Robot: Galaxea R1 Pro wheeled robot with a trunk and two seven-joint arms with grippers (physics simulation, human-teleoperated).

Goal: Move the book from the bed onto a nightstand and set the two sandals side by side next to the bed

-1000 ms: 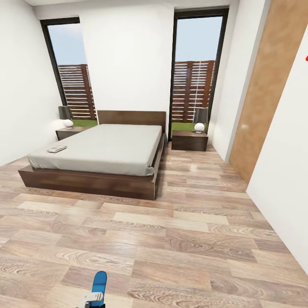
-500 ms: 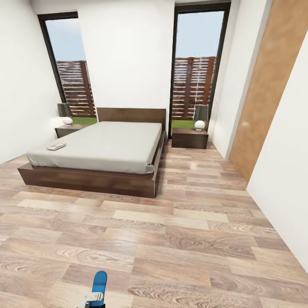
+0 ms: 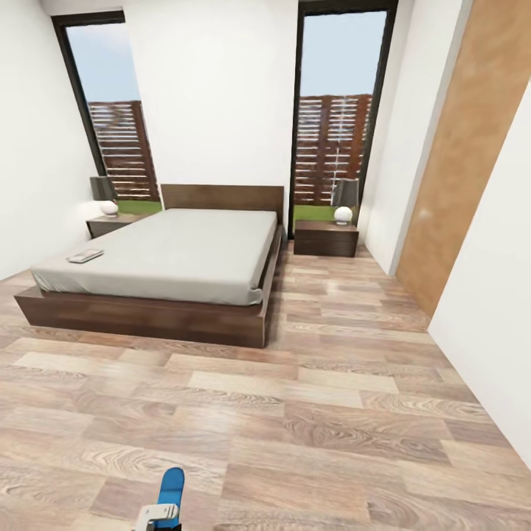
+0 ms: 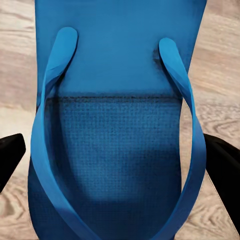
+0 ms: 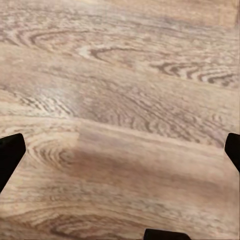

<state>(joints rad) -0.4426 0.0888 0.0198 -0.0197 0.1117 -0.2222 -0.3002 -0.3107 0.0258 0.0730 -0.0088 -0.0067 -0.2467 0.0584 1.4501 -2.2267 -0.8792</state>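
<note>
The bed, with its pale mattress and dark wooden frame, stands across the room in the head view. The book lies flat near the mattress's left edge. A dark nightstand sits right of the headboard, and a second nightstand to its left. At the picture's lower edge my left gripper is shut on a blue sandal. In the left wrist view that sandal lies sole and straps between the black fingers. My right gripper is open over bare floor planks.
A lamp stands on the right nightstand and another lamp on the left one. A brown door panel and a white wall line the right side. Wood floor stretches between me and the bed.
The whole head view has shifted, so the camera moved: the bed now sits a little further left. The sandal stays in my left gripper.
</note>
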